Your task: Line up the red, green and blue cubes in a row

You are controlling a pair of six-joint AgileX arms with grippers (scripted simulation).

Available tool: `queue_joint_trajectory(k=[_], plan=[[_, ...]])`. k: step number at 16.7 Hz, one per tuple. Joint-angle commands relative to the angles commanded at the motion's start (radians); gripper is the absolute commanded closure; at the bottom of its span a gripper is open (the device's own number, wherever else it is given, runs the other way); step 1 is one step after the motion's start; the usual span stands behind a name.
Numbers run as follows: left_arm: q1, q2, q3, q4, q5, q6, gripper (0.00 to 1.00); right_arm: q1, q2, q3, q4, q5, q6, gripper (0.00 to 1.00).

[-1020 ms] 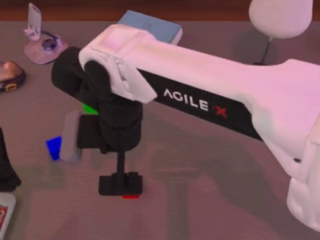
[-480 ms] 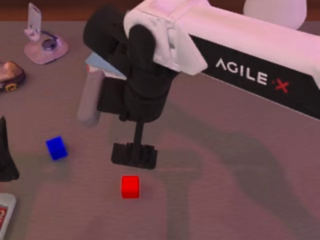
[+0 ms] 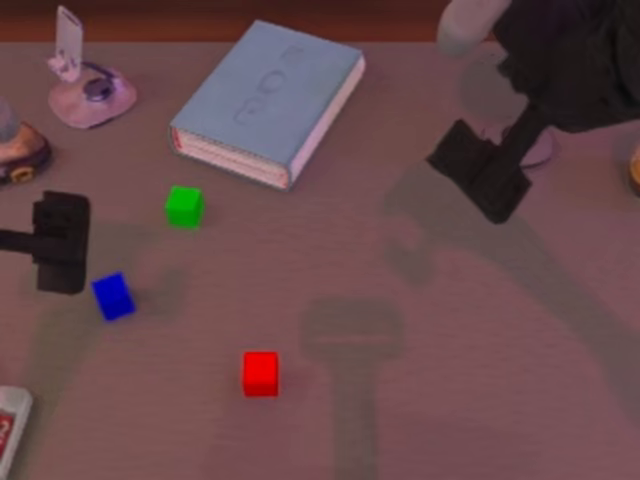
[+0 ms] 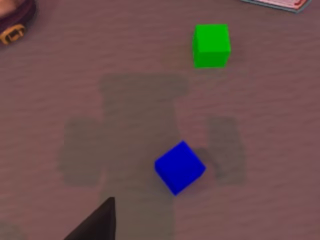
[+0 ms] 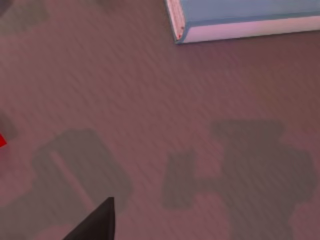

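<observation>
Red cube (image 3: pixel 261 373) front-centre on desk (image 3: pixel 450 400), blue cube (image 3: pixel 113 296) and green cube (image 3: pixel 184 207) at left, apart. Left gripper (image 3: pixel 60 243) beside blue; right gripper (image 3: pixel 480 170) raised far right. Fingers' state: cannot tell.

Green cube (image 3: pixel 184 206) just before the book (image 3: pixel 268 100), blue cube (image 3: pixel 113 296) left, red cube (image 3: pixel 261 373) nearest.
</observation>
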Motion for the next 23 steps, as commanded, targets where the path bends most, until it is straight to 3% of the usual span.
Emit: queue_joint_trajectory(k=[5,10,16,23], plan=[[-0.061,0.615,0.435,-0.369,0.0,-0.019,0.0,-0.218,-0.56,-0.519,0.287,0.0,0.149,0.0],[-0.088,1.121,0.883,-0.602,-0.02,-0.054,0.0,-0.394,-1.016,-0.987,0.537,0.022,0.271,0.0],[-0.087,1.453,1.304,-0.659,-0.051,-0.101,0.0,-0.528,-1.391,-1.351,0.757,0.058,0.368,0.0],[-0.084,1.506,1.391,-0.649,-0.059,-0.115,0.0,-0.555,-1.469,-1.422,0.807,0.067,0.389,0.0]])
